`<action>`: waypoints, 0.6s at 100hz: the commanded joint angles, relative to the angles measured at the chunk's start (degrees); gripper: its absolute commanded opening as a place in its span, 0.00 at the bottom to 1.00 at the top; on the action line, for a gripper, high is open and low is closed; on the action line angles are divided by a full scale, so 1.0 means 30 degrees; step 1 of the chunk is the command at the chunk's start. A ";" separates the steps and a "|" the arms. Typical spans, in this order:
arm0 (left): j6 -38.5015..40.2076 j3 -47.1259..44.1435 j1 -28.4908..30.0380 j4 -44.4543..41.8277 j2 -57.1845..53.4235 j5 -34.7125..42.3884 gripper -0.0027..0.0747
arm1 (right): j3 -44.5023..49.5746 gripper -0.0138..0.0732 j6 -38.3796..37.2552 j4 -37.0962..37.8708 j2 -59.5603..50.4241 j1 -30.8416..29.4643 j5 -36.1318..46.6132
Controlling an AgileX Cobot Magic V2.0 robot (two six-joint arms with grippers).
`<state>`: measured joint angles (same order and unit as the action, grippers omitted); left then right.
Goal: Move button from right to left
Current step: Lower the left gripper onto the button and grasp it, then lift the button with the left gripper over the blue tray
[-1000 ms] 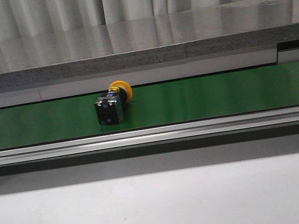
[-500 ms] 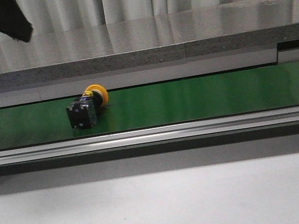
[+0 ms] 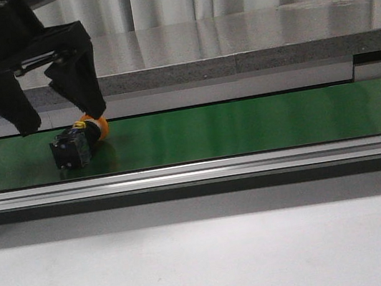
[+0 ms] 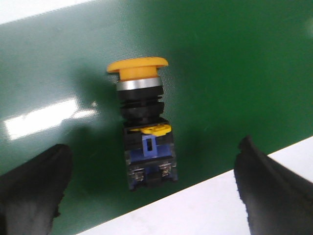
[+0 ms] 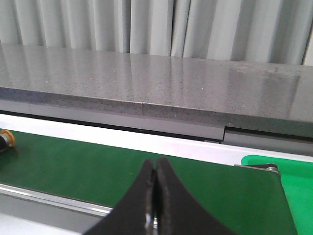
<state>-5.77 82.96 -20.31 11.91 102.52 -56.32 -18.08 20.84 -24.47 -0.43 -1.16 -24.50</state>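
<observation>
I see the small push button with a round yellow cap and black boxy body (image 3: 78, 142) lying on its side on the long green belt (image 3: 246, 125), at its left part. My left hand (image 3: 60, 119) hangs wide open around it, not touching. My right hand (image 5: 155, 205) is closed, holding nothing.
</observation>
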 commanded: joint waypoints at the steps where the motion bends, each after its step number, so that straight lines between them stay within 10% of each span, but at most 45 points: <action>1: 0.0209 0.0657 -0.0154 0.0435 -0.0511 0.0217 0.86 | -0.0494 0.09 0.0154 -0.0194 0.0253 0.0007 0.1439; 25: 0.0209 0.0657 -0.0154 0.0393 0.0276 0.0503 0.74 | -0.0494 0.09 0.0154 -0.0194 0.0253 0.0007 0.1439; 60: 0.0300 0.0657 -0.0116 -0.0219 0.0276 0.0979 0.22 | -0.0494 0.09 0.0154 -0.0194 0.0253 0.0007 0.1439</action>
<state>-5.57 83.26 -20.40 10.31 106.05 -54.86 -18.08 20.84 -24.47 -0.43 -1.16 -24.50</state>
